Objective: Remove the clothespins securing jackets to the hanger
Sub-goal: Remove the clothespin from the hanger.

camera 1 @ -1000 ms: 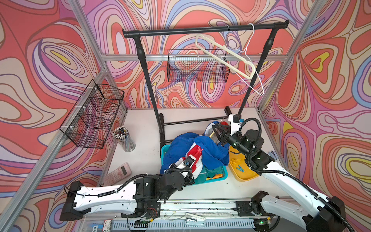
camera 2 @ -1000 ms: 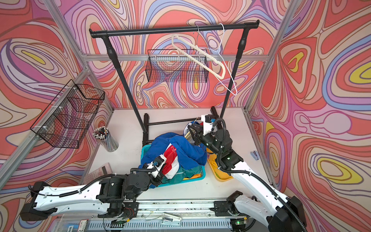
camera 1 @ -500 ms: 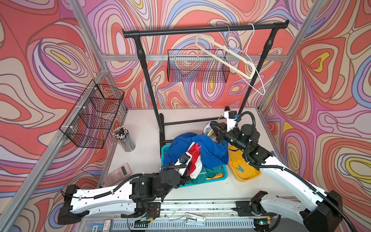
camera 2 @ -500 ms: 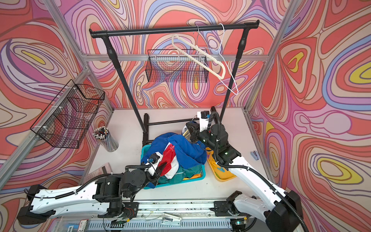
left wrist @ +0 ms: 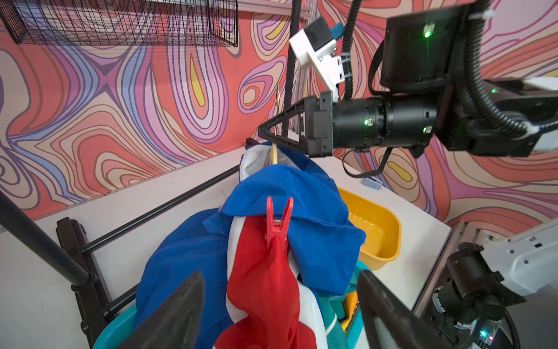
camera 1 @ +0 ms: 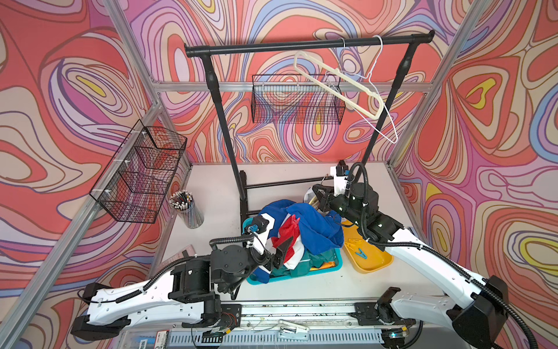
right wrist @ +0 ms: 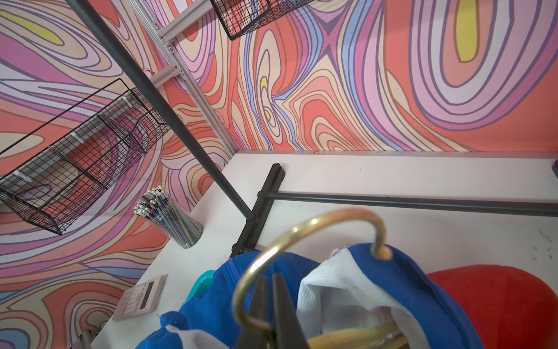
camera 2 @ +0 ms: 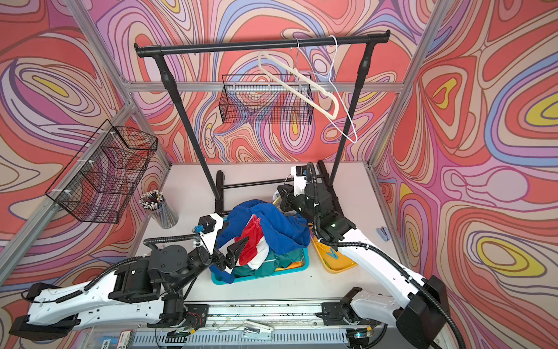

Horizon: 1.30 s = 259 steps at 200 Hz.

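The blue jacket with red and white bands [camera 1: 314, 225] [camera 2: 279, 226] lies heaped over a teal jacket [camera 1: 314, 260] in the teal bin [camera 1: 327, 268]. A red clothespin [left wrist: 278, 223] [camera 1: 294, 221] is clipped upright on its red band. My left gripper [left wrist: 279, 278] [camera 1: 282, 252] [camera 2: 234, 252] is open, its fingers either side of the red band, short of that clothespin. My right gripper [right wrist: 271, 282] [left wrist: 265, 133] [camera 1: 315, 196] is shut on the brass hook [right wrist: 305, 228] of the wooden hanger [left wrist: 274, 152] inside the blue jacket. A blue clothespin [camera 1: 360, 253] lies in the yellow tray [camera 1: 377, 263].
A black clothes rack [camera 1: 302, 45] stands behind the bin, with two bare hangers [camera 1: 335, 87] on its rail. Wire baskets [camera 1: 139, 175] [camera 1: 297, 102] hang on the walls. A pencil cup [camera 1: 187, 208] and a pink calculator [right wrist: 142, 297] are on the table's left side.
My left gripper has opened and risen, leaving the jacket with its red clothespin. My right gripper has shut on the hanger's hook and shifted a little toward the back.
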Tool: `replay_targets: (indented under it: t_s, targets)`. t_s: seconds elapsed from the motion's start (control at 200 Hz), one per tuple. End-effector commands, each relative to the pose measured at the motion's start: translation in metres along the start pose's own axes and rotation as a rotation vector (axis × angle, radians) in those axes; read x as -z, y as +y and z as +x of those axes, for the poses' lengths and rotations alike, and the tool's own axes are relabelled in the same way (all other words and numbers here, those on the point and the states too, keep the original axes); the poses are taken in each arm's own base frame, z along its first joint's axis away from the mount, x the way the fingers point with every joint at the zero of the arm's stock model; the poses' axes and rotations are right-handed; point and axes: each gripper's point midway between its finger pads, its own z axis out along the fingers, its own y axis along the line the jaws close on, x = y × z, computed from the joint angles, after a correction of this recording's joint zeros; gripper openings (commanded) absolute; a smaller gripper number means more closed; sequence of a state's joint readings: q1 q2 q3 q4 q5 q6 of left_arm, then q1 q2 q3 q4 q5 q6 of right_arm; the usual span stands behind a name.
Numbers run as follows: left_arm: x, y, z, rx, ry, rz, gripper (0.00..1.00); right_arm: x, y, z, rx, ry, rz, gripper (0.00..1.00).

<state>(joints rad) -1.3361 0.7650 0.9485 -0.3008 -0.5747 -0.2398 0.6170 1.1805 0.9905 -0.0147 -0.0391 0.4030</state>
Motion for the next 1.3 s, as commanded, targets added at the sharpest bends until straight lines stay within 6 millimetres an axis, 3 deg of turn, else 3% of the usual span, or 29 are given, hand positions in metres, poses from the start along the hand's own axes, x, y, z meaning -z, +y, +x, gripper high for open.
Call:
replay_targets:
  t_s: [0.0,0.2,0.386,0.651,0.891,1.006,1.292]
  targets:
    - [-0.013,0.0,0.006,-0.011,0.094,0.004,0.83,0.001,0.008,-0.007,0.004,-0.014,-0.004,0.0]
    - [-0.05,-0.004,0.015,0.019,0.166,0.027,0.82,0.004,0.007,-0.009,0.007,-0.024,0.013,0.0]
    - [-0.068,-0.004,0.018,0.017,0.212,0.012,0.77,0.004,0.006,-0.009,0.005,-0.021,0.021,0.0]
    - [-0.074,-0.002,0.011,0.032,0.175,0.009,0.65,0.003,0.003,-0.005,0.009,-0.011,0.034,0.0]
    - [-0.077,0.001,0.009,0.046,0.163,0.008,0.47,0.001,0.002,-0.004,0.015,-0.009,0.044,0.0]
    - [-0.076,0.0,0.005,0.059,0.138,0.017,0.44,0.0,0.001,-0.001,0.02,0.0,0.052,0.0]
    - [-0.083,-0.005,0.011,0.051,0.16,0.032,0.28,0.002,-0.001,-0.003,0.023,-0.007,0.066,0.0]
